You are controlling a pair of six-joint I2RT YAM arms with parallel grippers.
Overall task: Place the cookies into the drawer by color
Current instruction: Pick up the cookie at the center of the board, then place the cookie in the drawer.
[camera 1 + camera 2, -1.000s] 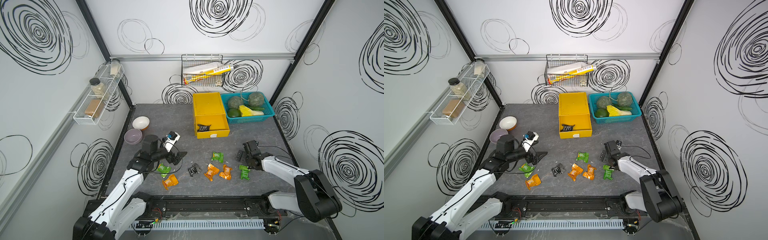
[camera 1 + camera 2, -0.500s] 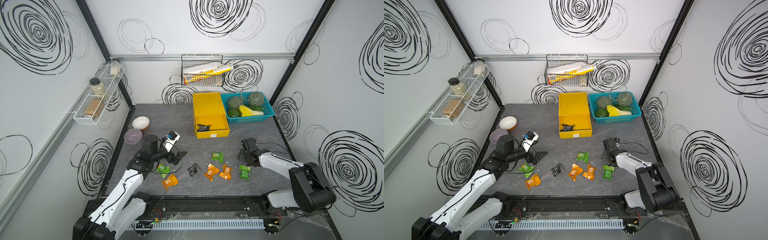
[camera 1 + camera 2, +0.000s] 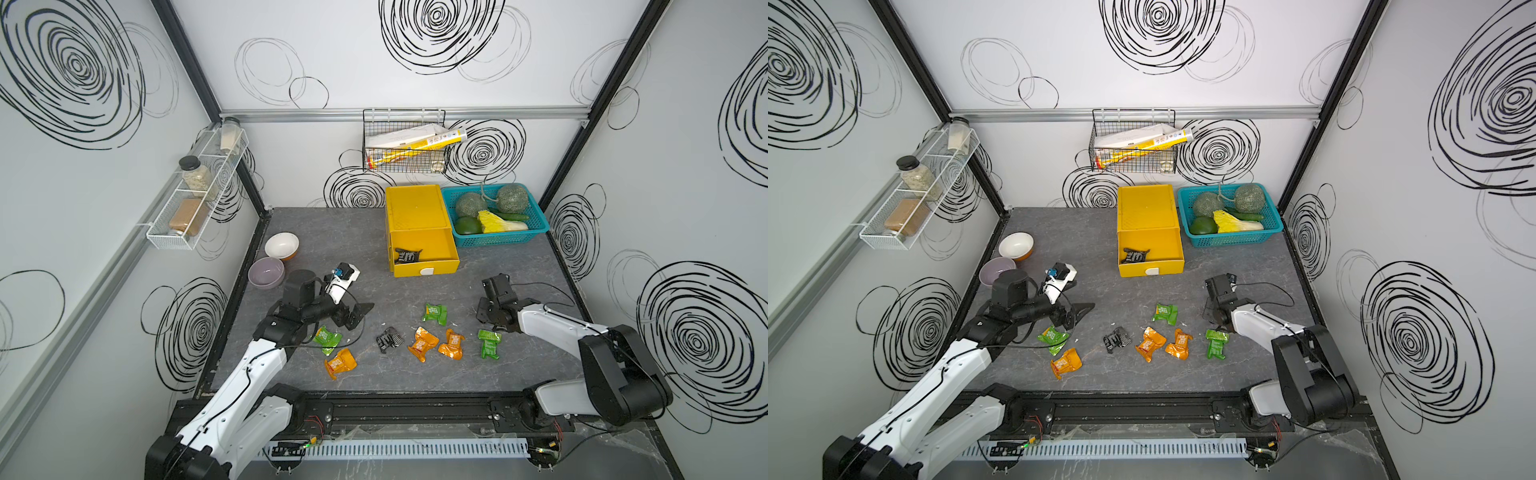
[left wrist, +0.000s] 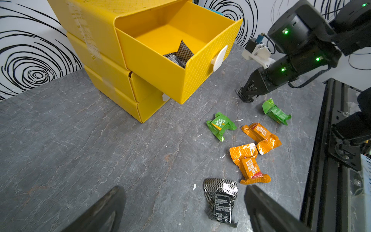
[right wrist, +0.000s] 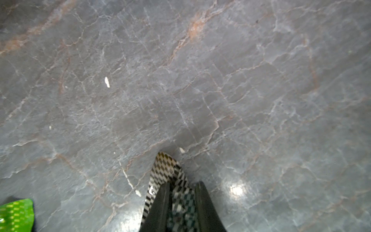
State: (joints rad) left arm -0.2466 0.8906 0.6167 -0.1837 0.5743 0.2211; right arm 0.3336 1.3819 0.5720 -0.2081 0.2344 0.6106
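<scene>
both top views: right claw (image 3: 485,319) sits low on the table (image 3: 332,232); the open drawer (image 3: 444,266) lies ahead and to its left. left wrist: right claw clenched on a black packet (image 4: 240,94); left claw (image 4: 184,192) spread wide near a loose packet (image 4: 219,198). right wrist: the black packet's long axis runs straight out past the tips.

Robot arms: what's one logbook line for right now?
right gripper: shut on black packet | left gripper: open, empty | top drawer: open, holds second black packet | table: third black packet loose
</scene>
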